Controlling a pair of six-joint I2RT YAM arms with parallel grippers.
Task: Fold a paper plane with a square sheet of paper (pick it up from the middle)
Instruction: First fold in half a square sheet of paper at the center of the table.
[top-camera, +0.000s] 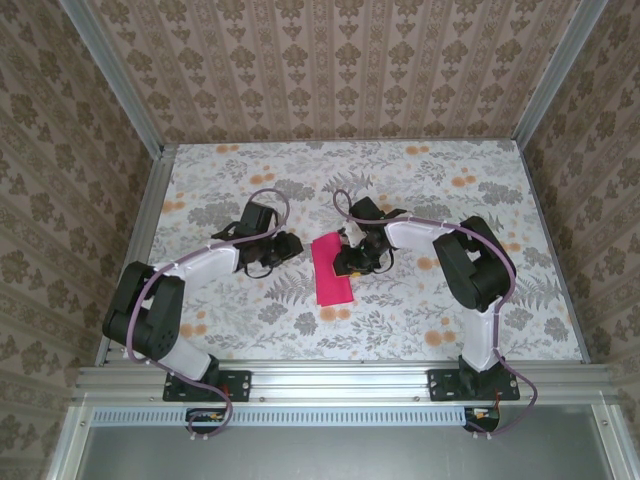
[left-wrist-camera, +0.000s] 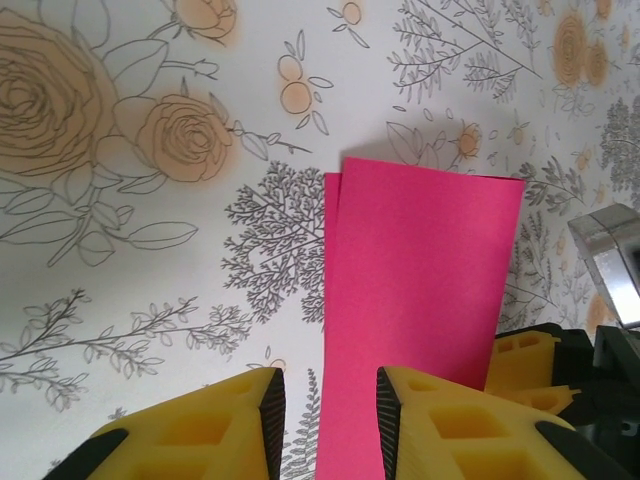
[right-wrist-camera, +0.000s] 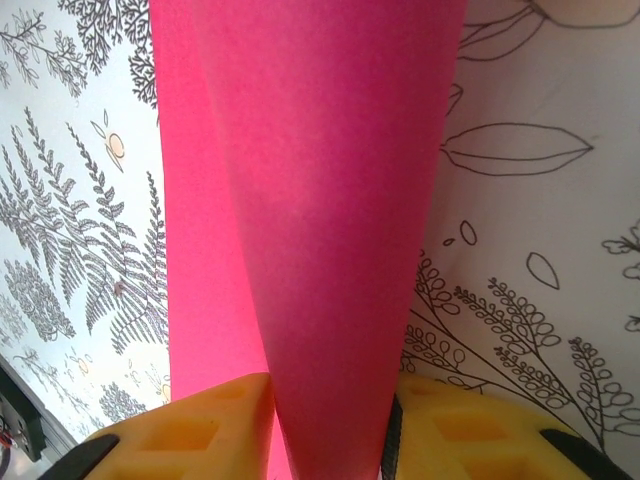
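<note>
A: How far is the fold judged to be?

B: Early; the square sheet of paper (top-camera: 332, 271) is seen doubled into a narrow rectangle at the frame's centre on the table (top-camera: 420, 170); nose and wing folds are left.

A: And the pincers?

B: The right pincer (right-wrist-camera: 325, 425) is opening around the paper's upper layer, which is lifted; the left pincer (left-wrist-camera: 330, 425) is released, the paper's left edge lying between its fingers.

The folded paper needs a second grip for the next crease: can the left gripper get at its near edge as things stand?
Probably yes. The left gripper is open, facing the paper with bare table between; the right gripper is opening at the far side.
</note>
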